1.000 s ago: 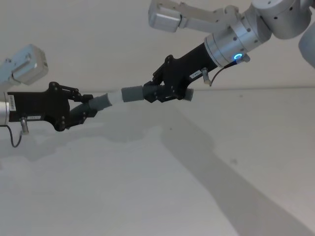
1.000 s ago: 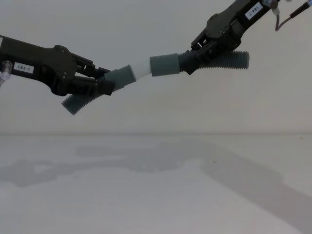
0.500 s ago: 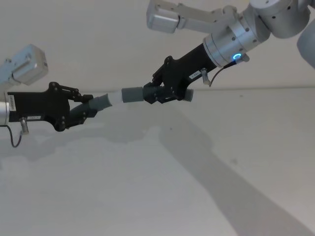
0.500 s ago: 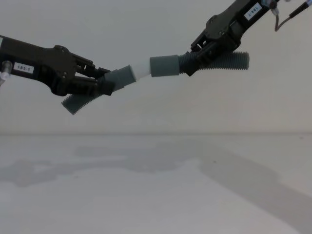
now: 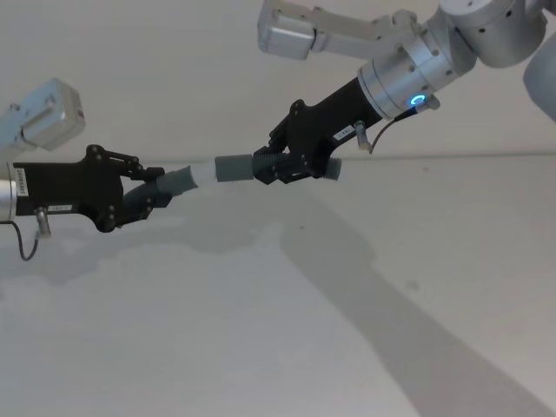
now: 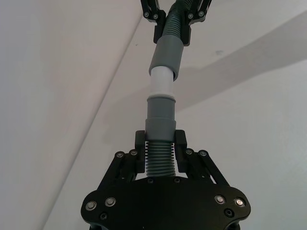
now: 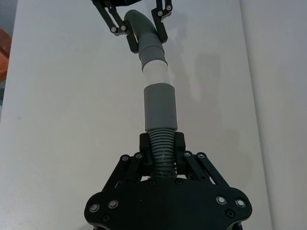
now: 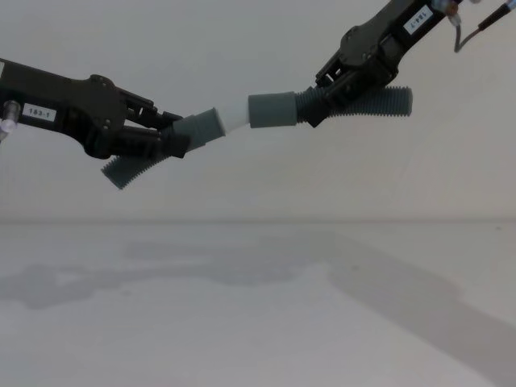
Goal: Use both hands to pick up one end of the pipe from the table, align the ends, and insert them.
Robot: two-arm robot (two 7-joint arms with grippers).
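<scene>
Both hose pieces hung above the counter point(image 8: 258, 322), left claw point(image 5: 149, 193) clamped on the white-tipped cuff piece point(image 8: 201, 127), right claw point(image 5: 271, 165) on the socket piece point(image 8: 272, 110); tip met socket at an angle, so pushing could jam or slip.

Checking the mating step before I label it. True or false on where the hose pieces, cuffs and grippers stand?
1. Both hose pieces are held above the table. True.
2. The left gripper holds the hose piece with the white tip. True.
3. The white tip is fully buried in the socket cuff. False: a band of white shows between the cuffs.
4. The right gripper is open. False: its fingers clamp the corrugated hose behind the socket cuff.
</scene>
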